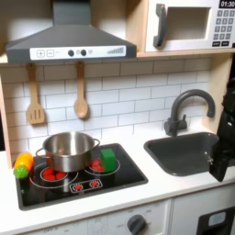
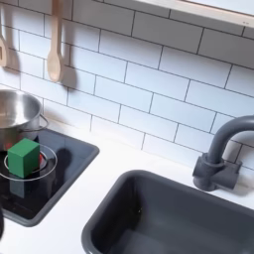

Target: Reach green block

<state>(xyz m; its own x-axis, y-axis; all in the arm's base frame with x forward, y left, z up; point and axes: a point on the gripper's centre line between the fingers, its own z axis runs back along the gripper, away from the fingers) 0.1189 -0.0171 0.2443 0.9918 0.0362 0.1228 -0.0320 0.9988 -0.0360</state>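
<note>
Stovetop (image 1: 124, 174): green block (image 1: 108, 160); claw (image 1: 220, 170) well apart.

The black robot arm (image 1: 223, 128) runs off the first exterior view's right edge, its gripper wide open, while in the second exterior view the shiny steel pot (image 2: 14, 116) and two hanging wooden utensils (image 2: 56, 40) are cropped at the left and top.

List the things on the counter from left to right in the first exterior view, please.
Green-and-orange toy vegetable → steel pot → green block → sink → faucet at the sink's back → robot arm at the picture's right edge.
</note>
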